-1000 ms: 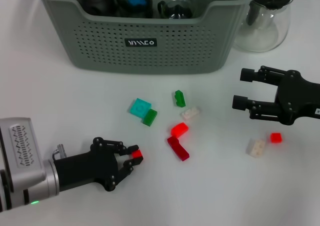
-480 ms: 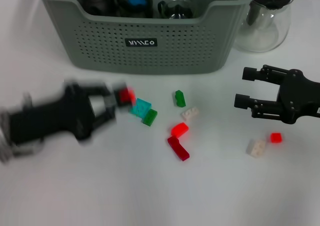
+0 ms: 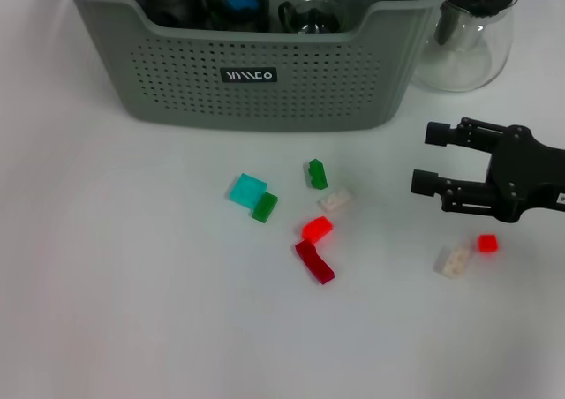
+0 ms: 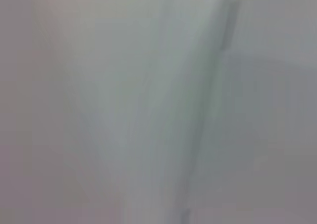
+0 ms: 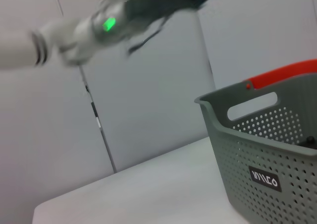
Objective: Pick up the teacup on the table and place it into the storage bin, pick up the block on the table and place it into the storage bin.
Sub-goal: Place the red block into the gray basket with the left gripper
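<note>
The grey-green storage bin (image 3: 177, 72) stands at the back of the white table, also in the right wrist view (image 5: 233, 149). Several small blocks lie in front of it: cyan (image 3: 248, 190), green (image 3: 317, 174), red (image 3: 317, 229), dark red (image 3: 314, 261). A white block (image 3: 453, 260) and a small red block (image 3: 487, 243) lie just below my right gripper (image 3: 426, 158), which hovers open and empty. My left arm (image 5: 114, 21) is out of the head view. It shows blurred and high above the table in the right wrist view. No teacup shows on the table.
A clear glass pitcher (image 3: 468, 37) stands right of the bin. Dark and glassy items fill the bin's inside. A second green block (image 3: 264, 207) and a white block (image 3: 335, 199) lie among the others. The left wrist view gives only a grey blur.
My left gripper lifted a small red block from the front left of the table, swung up toward the bin and left the head view. The right arm barely moved.
</note>
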